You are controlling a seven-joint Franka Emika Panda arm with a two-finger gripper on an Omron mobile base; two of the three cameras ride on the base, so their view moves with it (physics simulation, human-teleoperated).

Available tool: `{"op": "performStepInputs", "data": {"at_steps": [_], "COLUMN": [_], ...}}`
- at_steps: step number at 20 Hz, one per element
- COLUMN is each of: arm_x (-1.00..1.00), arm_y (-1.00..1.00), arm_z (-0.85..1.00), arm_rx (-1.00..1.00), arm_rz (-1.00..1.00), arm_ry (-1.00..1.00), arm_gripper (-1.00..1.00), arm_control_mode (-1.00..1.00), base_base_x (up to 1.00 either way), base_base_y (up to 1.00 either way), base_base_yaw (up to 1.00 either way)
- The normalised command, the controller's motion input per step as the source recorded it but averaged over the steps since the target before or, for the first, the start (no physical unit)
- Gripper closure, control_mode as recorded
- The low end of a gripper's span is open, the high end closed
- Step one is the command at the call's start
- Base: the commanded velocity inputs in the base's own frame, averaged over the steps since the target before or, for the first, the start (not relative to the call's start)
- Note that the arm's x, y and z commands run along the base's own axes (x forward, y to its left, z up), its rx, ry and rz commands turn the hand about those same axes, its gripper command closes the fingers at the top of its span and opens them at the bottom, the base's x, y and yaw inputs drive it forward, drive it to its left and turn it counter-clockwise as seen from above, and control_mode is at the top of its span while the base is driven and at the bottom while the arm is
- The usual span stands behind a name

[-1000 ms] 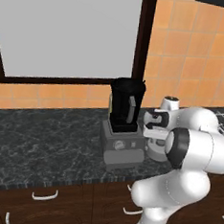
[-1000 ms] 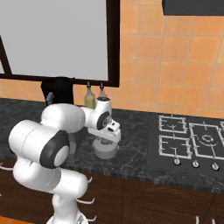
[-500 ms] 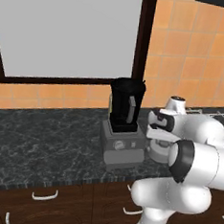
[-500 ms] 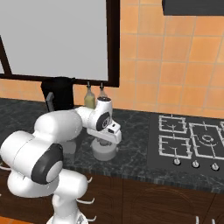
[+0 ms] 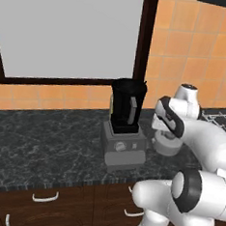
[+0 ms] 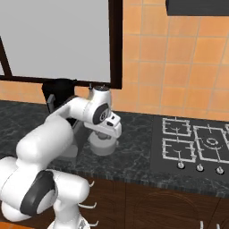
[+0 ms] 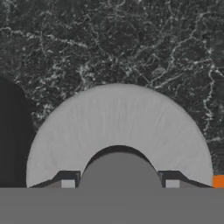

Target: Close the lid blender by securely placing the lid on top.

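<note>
The light-grey lid (image 7: 118,122) hangs from my gripper just above the dark marble counter, its raised knob (image 7: 120,168) close under the hand camera. My gripper (image 7: 120,183) is closed on the lid's knob, one fingertip on each side of the knob, pressed against it. From the left base view, the lid (image 5: 168,145) hangs just right of the blender (image 5: 126,111), a black jar with an open top on a grey boxy base with a dial, and my gripper (image 5: 166,137) points down onto it. In the right base view the lid (image 6: 103,146) is under the gripper (image 6: 104,135); my arm partly hides the blender (image 6: 58,89).
A gas hob (image 6: 197,144) is set into the counter (image 5: 44,143) to the right of the lid. A large dark-framed window (image 5: 69,28) and an orange tiled wall stand behind the blender. Drawers with handles (image 5: 44,196) run below the counter's front edge.
The hand has gone up a little with the lid, and the arm's elbow has swung outward. The blender has not moved.
</note>
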Motion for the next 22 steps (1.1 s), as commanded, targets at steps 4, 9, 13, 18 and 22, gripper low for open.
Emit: {"op": "performStepInputs", "data": {"at_steps": [4, 9, 13, 18, 22], "arm_x": [-0.32, -0.32, -0.12, -0.06, -0.01], "arm_y": [0.0, 0.0, 0.02, 0.11, 0.15], "arm_z": [1.0, 1.0, 1.0, 1.0, 1.0], "arm_rx": [0.01, 0.0, 0.0, 0.0, 0.0], "arm_rz": [0.0, 0.0, 0.0, 0.0, 0.0], "arm_ry": [-0.12, -0.08, -0.12, -0.16, -0.16], "arm_gripper": [1.0, 1.0, 1.0, 1.0, 1.0], "arm_control_mode": [-1.0, -1.0, -1.0, -1.0, -1.0], "base_base_x": [0.0, 0.0, 0.0, 0.0, 0.0], "base_base_y": [0.0, 0.0, 0.0, 0.0, 0.0], "base_base_yaw": [0.0, 0.0, 0.0, 0.0, 0.0]}}
